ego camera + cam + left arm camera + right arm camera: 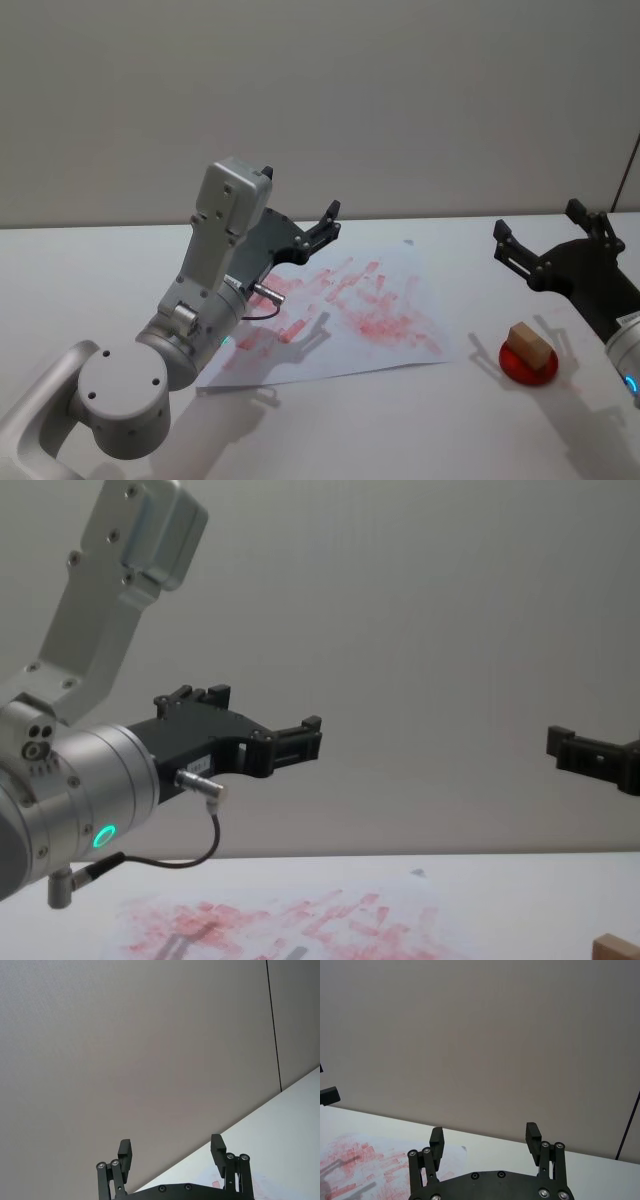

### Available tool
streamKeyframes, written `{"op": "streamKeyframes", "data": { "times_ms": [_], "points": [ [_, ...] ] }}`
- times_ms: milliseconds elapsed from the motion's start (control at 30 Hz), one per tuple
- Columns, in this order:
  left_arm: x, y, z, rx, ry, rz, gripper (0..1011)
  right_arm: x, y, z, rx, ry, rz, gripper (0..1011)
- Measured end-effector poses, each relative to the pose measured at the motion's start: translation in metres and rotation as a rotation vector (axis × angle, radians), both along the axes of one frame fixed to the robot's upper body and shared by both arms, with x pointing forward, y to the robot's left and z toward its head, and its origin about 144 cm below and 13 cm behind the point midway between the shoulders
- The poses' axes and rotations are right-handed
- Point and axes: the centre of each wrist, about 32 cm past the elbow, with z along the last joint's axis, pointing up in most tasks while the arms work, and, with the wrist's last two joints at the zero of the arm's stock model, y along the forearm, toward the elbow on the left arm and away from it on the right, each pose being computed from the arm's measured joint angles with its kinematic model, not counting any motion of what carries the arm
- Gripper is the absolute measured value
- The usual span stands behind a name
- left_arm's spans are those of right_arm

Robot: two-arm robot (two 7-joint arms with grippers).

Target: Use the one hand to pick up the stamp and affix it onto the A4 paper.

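Note:
The stamp [530, 344], a small tan wooden block, sits on a round red ink pad [527, 367] at the table's right; its corner shows low in the chest view [618, 947]. The A4 paper [400, 300] lies mid-table, covered in red prints [360, 1160] [300, 920]. My right gripper [540, 228] [484, 1135] [572, 746] hovers open above and behind the stamp, holding nothing. My left gripper [322, 228] [171, 1150] [300, 742] is raised over the paper's left part, open and holding nothing.
The white table [120, 260] ends at a plain grey wall behind. My left arm's forearm and elbow stand over the paper's near left corner. A dark seam runs down the wall at far right [628, 170].

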Motion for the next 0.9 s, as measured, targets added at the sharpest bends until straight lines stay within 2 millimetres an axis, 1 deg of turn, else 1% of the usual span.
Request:
{"op": "streamKeyframes", "data": {
  "times_ms": [767,900],
  "points": [
    [0.0,0.0,0.0,0.0,0.0,0.0,1001,0.0,-0.0001,0.0,0.0,0.0,0.0,1001],
    [0.0,0.0,0.0,0.0,0.0,0.0,1001,-0.0027,0.0005,0.0,0.003,0.004,-0.001,1001]
  ]
}}
